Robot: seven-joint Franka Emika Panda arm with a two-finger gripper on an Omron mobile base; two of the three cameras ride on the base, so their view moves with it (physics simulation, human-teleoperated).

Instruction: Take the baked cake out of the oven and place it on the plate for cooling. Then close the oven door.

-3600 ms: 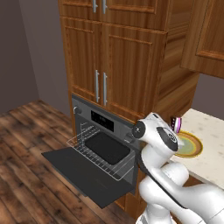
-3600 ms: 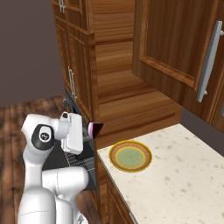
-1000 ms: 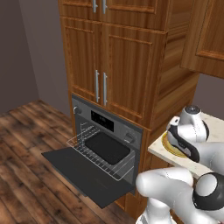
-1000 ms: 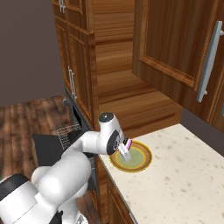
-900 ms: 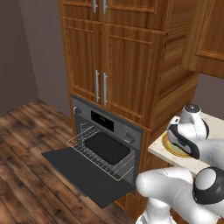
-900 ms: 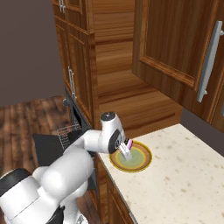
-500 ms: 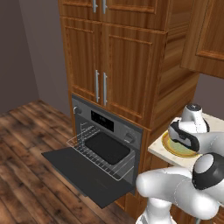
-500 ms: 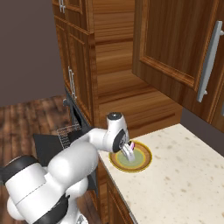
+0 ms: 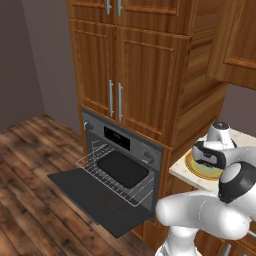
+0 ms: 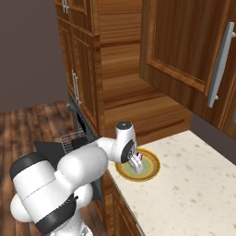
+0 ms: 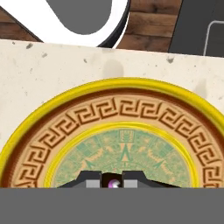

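Hovering low over the round yellow-rimmed, green-centred plate (image 11: pixel 124 131) on the speckled table (image 10: pixel 193 184), the gripper (image 11: pixel 113 180) pinches the small dark, pink-layered cake slice (image 11: pixel 113 182); the dark oven door (image 9: pixel 95 200) hangs open.

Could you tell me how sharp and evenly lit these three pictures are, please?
Left base view: flat, even rendered light, oven door crisp. Right base view: sharp, no visible shadow beside the plate. Hand view: plate pattern sharp and glare-free; the baked cake is cropped between the end effector tips.
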